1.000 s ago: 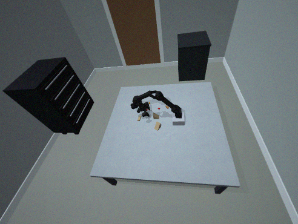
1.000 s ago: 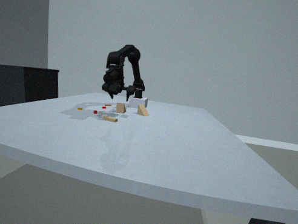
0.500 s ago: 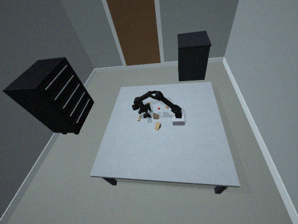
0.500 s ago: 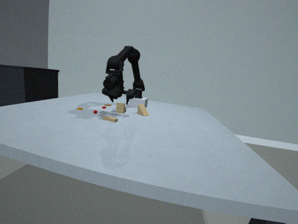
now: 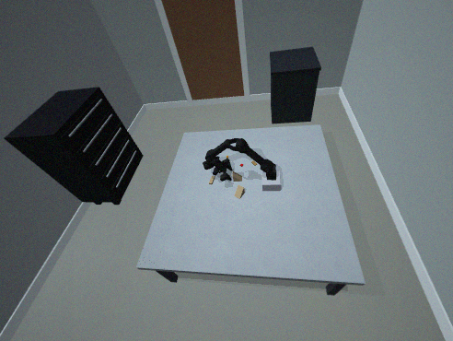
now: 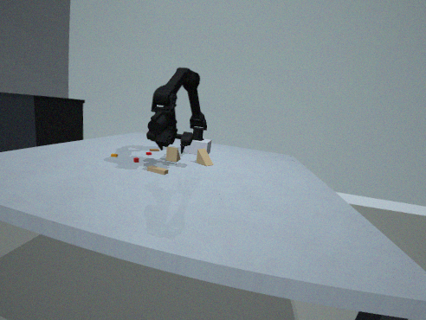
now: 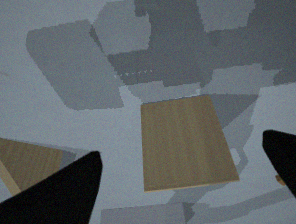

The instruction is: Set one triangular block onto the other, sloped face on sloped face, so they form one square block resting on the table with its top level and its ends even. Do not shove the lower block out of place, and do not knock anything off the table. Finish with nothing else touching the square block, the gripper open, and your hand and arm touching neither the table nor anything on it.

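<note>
One wooden triangular block (image 5: 237, 176) (image 6: 172, 154) (image 7: 187, 142) stands on the table, its broad face filling the middle of the wrist view. The second triangular block (image 5: 239, 192) (image 6: 204, 157) (image 7: 32, 160) stands apart from it, nearer the front in the top view and partly behind a finger at the left of the wrist view. My gripper (image 6: 172, 150) (image 7: 180, 149) is open and empty. It is low over the first block, with a finger to either side of it in the wrist view; contact is not visible. In the top view the fingers are small and dark.
A wooden stick (image 5: 212, 180) (image 6: 158, 170) lies near the blocks. Another stick (image 5: 254, 163) (image 6: 154, 150), red pieces (image 5: 241, 165) (image 6: 136, 160) and an orange piece (image 5: 226, 157) (image 6: 114, 155) lie farther off. The arm's base stands at a pale box (image 5: 272, 187) (image 6: 203, 146).
</note>
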